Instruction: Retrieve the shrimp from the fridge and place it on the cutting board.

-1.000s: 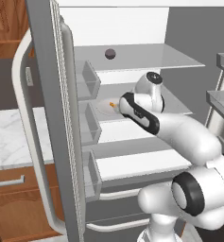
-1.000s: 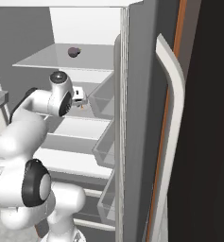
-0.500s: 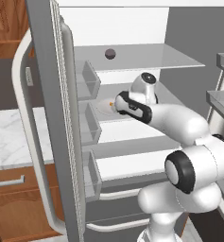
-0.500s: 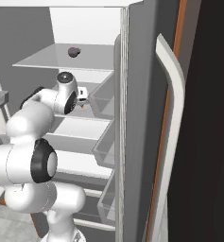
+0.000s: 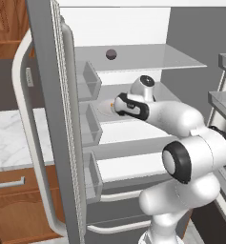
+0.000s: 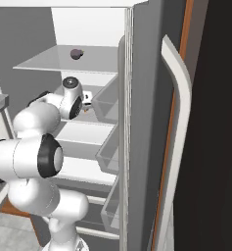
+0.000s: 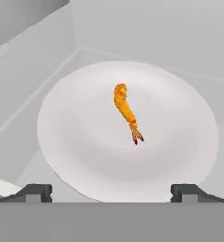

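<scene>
The fridge [image 5: 47, 95] stands open, and my arm reaches onto its middle shelf. In the hand view the shrimp [image 7: 126, 112], a thin orange curl with a red tail, lies near the middle of a pale round plate [image 7: 75, 137]. My gripper [image 7: 112, 193] is open just short of the plate's near rim, its two dark fingertips [image 7: 35, 191] far apart with nothing between them. From the left base view the gripper [image 5: 115, 103] hovers at the plate [image 5: 104, 108]; the right base view shows the gripper [image 6: 88, 104] beside the door bins. The cutting board is out of view.
A small dark ball [image 5: 111, 54] rests on the glass shelf above my hand. Clear door bins [image 5: 88, 126] line the open door on the left, with its long pale handle [image 5: 24, 119]. A marble counter [image 5: 9, 138] and wooden drawers lie left of the fridge.
The arm has stretched deeper into the fridge, carrying the hand closer to the plate on the middle shelf. The shrimp and the dark ball have stayed put.
</scene>
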